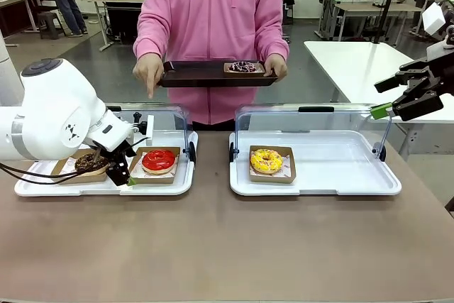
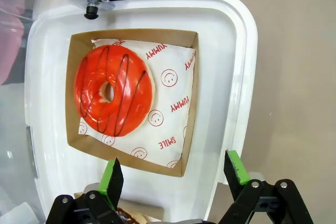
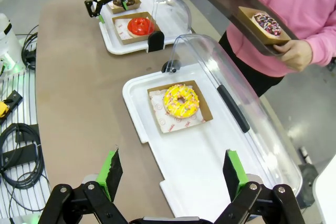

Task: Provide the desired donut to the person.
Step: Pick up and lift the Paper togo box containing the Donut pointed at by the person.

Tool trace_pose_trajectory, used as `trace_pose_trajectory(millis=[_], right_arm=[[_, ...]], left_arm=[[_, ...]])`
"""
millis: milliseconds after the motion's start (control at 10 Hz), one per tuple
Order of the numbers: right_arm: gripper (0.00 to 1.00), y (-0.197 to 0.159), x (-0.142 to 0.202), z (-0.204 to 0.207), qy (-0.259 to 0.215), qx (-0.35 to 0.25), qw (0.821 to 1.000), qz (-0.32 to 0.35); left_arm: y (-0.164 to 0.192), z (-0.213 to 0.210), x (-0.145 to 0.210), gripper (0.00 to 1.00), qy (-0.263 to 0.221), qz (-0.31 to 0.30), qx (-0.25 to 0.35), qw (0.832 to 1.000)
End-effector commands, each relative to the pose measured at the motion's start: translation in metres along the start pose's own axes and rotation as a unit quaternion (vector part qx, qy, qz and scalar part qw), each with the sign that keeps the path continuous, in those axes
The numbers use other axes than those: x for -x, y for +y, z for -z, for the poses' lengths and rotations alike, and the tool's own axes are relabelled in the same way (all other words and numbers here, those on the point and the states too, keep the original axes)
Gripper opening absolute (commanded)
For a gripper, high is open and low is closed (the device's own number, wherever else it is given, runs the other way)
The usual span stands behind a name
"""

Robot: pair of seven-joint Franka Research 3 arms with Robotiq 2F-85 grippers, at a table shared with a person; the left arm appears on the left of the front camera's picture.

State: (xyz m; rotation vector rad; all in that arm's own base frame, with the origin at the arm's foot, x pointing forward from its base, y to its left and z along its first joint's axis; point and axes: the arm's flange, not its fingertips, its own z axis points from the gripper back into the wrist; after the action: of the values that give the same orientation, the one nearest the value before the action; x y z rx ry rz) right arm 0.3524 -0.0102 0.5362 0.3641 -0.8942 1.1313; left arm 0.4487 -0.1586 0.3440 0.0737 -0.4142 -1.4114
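The person (image 1: 213,12) in pink stands at the far side holding a dark tray (image 1: 206,74) with a sprinkled dark donut (image 1: 243,67) in a box, and points one finger (image 1: 149,89) down toward the left white tray (image 1: 106,188). That tray holds a chocolate donut (image 1: 89,162) and a red-glazed donut (image 1: 158,160). My left gripper (image 1: 122,174) hovers open between them; in its wrist view the red donut (image 2: 113,97) lies just ahead of the open left gripper (image 2: 173,174). A yellow sprinkled donut (image 1: 266,161) sits in the right tray (image 1: 340,182). My right gripper (image 1: 383,97) is open, raised at the right; ahead of the right gripper (image 3: 173,174) in its wrist view lies the yellow donut (image 3: 181,100).
Both white trays have clear lids (image 1: 312,122) standing open at their far edge. Each donut lies in a brown cardboard box (image 2: 189,103) lined with printed paper. The brown table (image 1: 227,246) is bare in front of the trays. Cables (image 3: 21,156) hang at the table's side.
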Motion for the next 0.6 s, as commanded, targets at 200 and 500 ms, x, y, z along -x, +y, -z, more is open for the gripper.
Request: trace_pose_trajectory(millis=[200,500], right_arm=[[1.0,0.0003,0.0014,0.0008,0.0,-0.004,1.0,-0.001],[1.0,0.0003,0.0014,0.0008,0.0,-0.004,1.0,-0.001]], left_arm=[[0.0019,0.0107,-0.0022,0.41,0.022,0.015,-0.007,1.0],[0.0016,0.0128,-0.0029,0.0,0.026,0.017,-0.007,0.999]])
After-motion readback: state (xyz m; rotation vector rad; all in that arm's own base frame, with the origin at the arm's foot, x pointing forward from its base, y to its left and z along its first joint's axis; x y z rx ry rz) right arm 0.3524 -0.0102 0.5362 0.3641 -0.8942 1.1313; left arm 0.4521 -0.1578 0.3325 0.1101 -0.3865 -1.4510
